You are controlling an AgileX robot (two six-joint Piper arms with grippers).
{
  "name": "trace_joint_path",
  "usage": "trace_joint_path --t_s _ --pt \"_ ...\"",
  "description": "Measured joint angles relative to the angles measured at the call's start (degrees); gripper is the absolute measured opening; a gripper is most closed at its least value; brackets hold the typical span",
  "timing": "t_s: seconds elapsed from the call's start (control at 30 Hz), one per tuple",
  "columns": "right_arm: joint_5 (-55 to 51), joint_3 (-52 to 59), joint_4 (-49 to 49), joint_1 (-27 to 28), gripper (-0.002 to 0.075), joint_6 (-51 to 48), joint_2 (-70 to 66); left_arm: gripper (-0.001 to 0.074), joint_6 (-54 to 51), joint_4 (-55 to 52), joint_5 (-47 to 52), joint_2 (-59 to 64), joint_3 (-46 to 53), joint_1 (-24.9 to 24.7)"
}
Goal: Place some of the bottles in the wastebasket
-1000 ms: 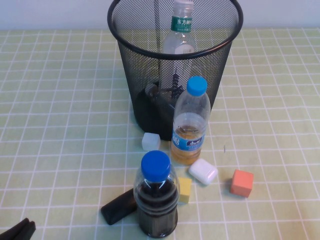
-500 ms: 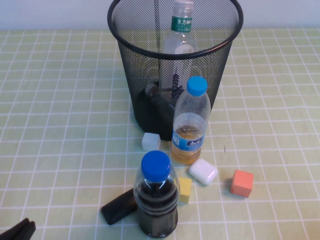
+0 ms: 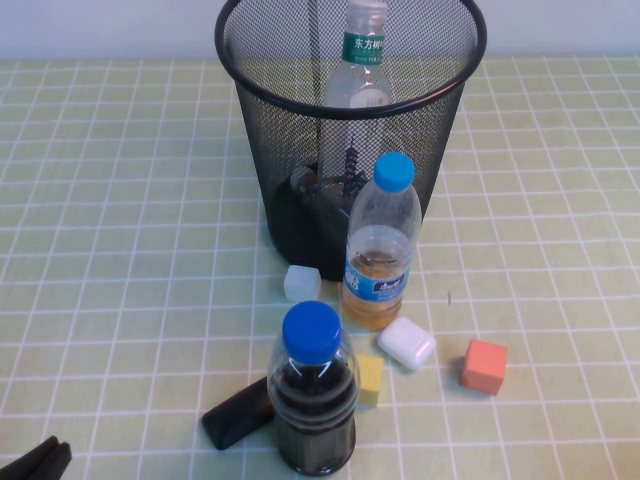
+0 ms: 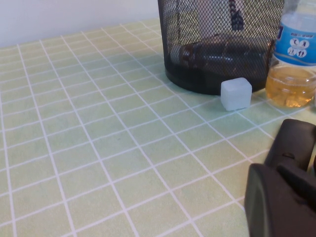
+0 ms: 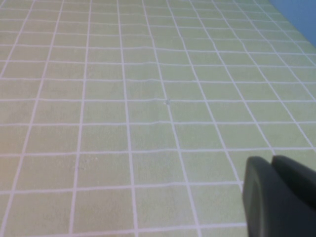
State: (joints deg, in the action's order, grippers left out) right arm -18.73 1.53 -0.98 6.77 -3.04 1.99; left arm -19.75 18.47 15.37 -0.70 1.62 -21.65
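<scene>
High view shows the black mesh wastebasket standing at the far middle of the checked table, and one clear bottle with a white cap and green neck label already stands upright inside it, its neck rising near the rim. Through the mesh, dark shapes lie at the bottom of the basket; I cannot tell whether one of them is the second, shorter bottle. Just in front of the basket stands a tall blue-capped bottle with amber liquid, and nearer still a fat blue-capped bottle of dark liquid. Around them lie a white cube, a white case, a yellow cube, an orange cube and a black block. The left gripper sits low at the near left corner, well apart from everything; its fingers look pressed together and hold nothing. The right gripper shows only in its own wrist view, over bare table, and I cannot tell how its fingers stand. Judging by this, the task looks mostly or wholly done: at least one bottle is in, and no white-capped bottle is left out on the table.
</scene>
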Motion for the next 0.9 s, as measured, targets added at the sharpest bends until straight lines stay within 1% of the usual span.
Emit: trace_joint_path --t_s 0.33,0.43,0.5,0.57,0.6,0.63,0.7,0.73,0.8,0.9 --pt "0.0 0.0 0.0 0.0 -0.0007 0.0 0.0 -0.0003 0.0 -0.14 0.0 0.0 0.0 0.0" --pt "0.0 0.0 0.0 0.0 -0.0007 0.0 0.0 -0.0003 0.93 -3.93 -3.59 0.0 0.0 0.16" --pt "0.0 0.0 0.0 0.0 -0.0007 0.0 0.0 -0.0003 4.12 -7.85 -7.61 0.0 0.0 2.27" --pt "0.0 0.0 0.0 0.0 -0.0007 0.0 0.0 -0.0003 7.58 -13.38 -11.8 0.0 0.0 6.46" --pt "0.0 0.0 0.0 0.0 -0.0007 0.0 0.0 -0.0003 9.01 -15.27 -13.19 0.0 0.0 9.34" --pt "0.0 0.0 0.0 0.0 -0.0007 0.0 0.0 -0.0003 10.4 -16.46 -13.92 0.0 0.0 12.22" --pt "0.0 0.0 0.0 0.0 -0.0007 0.0 0.0 -0.0003 13.44 -17.61 -13.53 0.0 0.0 16.49" --pt "0.0 0.0 0.0 0.0 -0.0007 0.0 0.0 -0.0003 14.45 -17.95 -13.11 0.0 0.0 17.87" --pt "0.0 0.0 -0.05 0.0 -0.0007 0.0 0.0 -0.0003 15.59 -18.47 -11.38 0.0 0.0 18.89" --pt "0.11 0.0 -0.05 0.0 -0.0007 0.0 0.0 -0.0003 16.72 -18.47 -6.9 -0.03 0.0 18.87"
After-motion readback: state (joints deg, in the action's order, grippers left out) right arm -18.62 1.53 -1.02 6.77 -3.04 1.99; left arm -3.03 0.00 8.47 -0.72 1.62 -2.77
